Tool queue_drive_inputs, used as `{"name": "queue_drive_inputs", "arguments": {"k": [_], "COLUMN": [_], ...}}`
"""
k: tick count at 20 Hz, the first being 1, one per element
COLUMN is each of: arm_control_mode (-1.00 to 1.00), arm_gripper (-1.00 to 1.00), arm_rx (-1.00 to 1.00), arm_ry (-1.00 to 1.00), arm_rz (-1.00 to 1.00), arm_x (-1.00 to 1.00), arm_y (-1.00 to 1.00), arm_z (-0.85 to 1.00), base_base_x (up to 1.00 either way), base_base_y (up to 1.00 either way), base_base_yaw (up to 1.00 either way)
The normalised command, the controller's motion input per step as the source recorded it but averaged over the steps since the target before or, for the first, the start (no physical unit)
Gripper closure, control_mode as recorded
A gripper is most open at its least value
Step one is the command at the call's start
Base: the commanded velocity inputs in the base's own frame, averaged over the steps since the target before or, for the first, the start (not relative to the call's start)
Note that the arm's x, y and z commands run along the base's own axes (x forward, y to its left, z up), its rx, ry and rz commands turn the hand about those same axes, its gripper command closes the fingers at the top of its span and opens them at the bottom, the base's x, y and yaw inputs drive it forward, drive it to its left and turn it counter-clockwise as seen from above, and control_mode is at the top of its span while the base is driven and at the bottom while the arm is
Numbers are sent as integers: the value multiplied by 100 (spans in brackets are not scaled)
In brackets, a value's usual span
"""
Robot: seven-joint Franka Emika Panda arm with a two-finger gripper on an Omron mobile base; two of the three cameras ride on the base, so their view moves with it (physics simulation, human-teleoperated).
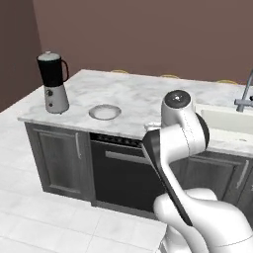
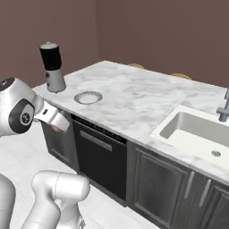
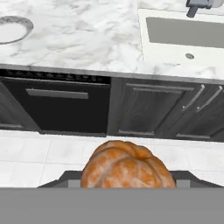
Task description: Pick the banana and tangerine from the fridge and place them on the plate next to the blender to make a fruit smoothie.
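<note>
Our hand view shows the gripper [image 3: 127,186] clamped around the tangerine [image 3: 127,168], while base views show the blender [image 1: 53,83] beside the bare plate [image 1: 105,112] on the counter [image 1: 143,96].

plate [image 1: 105,112] beside blender [image 1: 53,83] on counter [image 1: 143,99]

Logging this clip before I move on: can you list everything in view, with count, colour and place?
blender: 1, black jar on silver base, left end of the counter
plate: 1, pale grey, on the counter right of the blender, nothing on it
tangerine: 1, orange, between the tool's fingers, low in front of the cabinets
counter: 1, white marble
sink: 1, white, set into the counter's right part
faucet: 1, grey, behind the sink
dishwasher: 1, black, under the plate
cabinets: dark grey, beside the dishwasher
arm: 1, white, folded in front of the counter
tool: 1, shut on the tangerine
</note>
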Motion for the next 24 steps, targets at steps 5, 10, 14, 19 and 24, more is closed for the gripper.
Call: {"name": "queue_drive_inputs", "arguments": {"k": [5,10,14,19,24], "arm_control_mode": [100,100,100,100,-100], "arm_gripper": [100,100,100,100,100], "arm_rx": [0,0,0,0,0], "arm_ry": [0,0,0,0,10], "arm_rz": [0,0,0,0,-7], "arm_x": [0,0,0,0,26], "arm_y": [0,0,0,0,2], "arm_z": [0,0,0,0,0], "base_base_x": [100,90,76,53,33], "base_base_y": [98,81,74,22,1], "base_base_yaw": [-40,-34,-30,-29,-14]}}
